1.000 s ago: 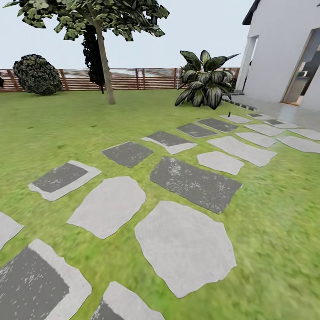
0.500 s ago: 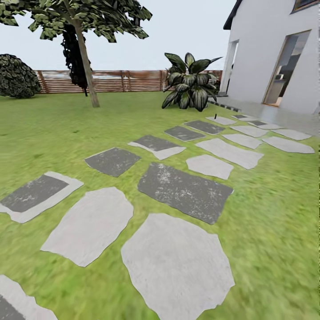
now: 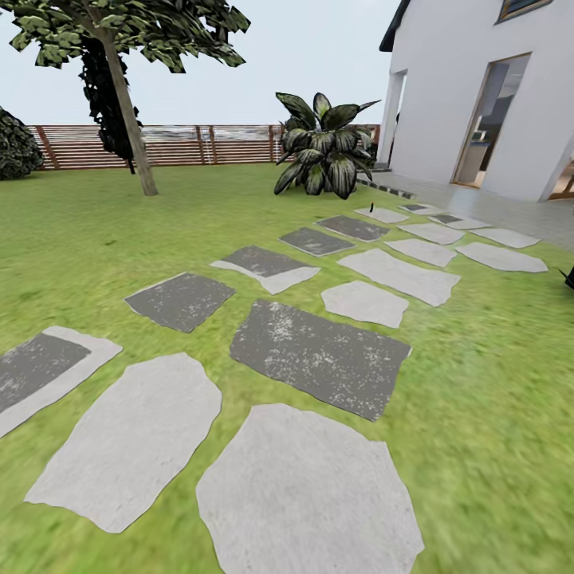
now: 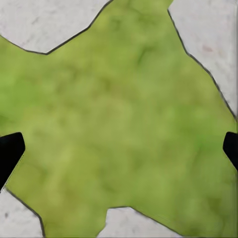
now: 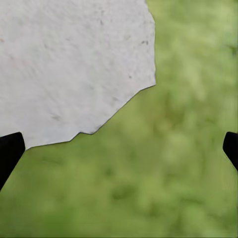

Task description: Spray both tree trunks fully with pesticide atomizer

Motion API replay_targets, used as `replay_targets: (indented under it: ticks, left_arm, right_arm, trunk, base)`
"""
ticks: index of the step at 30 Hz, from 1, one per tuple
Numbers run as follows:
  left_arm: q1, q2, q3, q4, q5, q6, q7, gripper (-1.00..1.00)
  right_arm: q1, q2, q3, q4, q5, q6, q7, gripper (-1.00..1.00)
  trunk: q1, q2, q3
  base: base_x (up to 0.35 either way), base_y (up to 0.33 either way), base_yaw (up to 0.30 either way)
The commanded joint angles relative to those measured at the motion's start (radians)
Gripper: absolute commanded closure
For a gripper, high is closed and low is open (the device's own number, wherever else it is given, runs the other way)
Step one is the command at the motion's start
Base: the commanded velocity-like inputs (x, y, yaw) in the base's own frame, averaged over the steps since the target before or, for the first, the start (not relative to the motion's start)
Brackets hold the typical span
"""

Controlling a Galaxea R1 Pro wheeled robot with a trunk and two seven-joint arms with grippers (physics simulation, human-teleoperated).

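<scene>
— Many irregular grey stepping stones (image 3: pixel 319 355), some pale and smooth, some dark and speckled, cross the blurry green lawn (image 3: pixel 494 383) toward the white house (image 3: pixel 478 88).

— Grippers?

— Left gripper (image 4: pixel 119 148) and right gripper (image 5: pixel 119 148) hang over grass, jaws spread wide, empty. One tree (image 3: pixel 119 96) stands by the slatted wooden fence (image 3: pixel 199 143).

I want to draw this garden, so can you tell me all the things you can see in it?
Tree: one, green leaves, pale trunk, far left by the fence.
Fence: one, brown slats, along the back.
Bush: one, dark, far left edge.
Leafy plant: one, dark green striped leaves, near the house.
House: one, white, right.
Stepping stones: many, pale and dark grey, crossing the lawn.
Grass: green, everywhere.
Left gripper: black fingertips wide apart, over grass.
Right gripper: black fingertips wide apart, over grass and stone.
</scene>
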State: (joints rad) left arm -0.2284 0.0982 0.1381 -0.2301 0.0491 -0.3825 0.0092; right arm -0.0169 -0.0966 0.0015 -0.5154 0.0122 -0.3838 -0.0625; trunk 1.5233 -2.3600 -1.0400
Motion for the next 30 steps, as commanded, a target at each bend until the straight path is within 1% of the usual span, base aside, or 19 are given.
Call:
replay_targets:
  ticks: [1, 30]
  left_arm:
    - [0.000, 0.000, 0.000, 0.000, 0.000, 0.000, 0.000, -1.00]
    - [0.000, 0.000, 0.000, 0.000, 0.000, 0.000, 0.000, -1.00]
  right_arm:
    - [0.000, 0.000, 0.000, 0.000, 0.000, 0.000, 0.000, -1.00]
    - [0.000, 0.000, 0.000, 0.000, 0.000, 0.000, 0.000, -1.00]
  trunk:
    - [0.000, 0.000, 0.000]
    - [0.000, 0.000, 0.000]
  base:
    - [0.339, 0.000, -0.006]
    - [0.339, 0.000, 0.000]
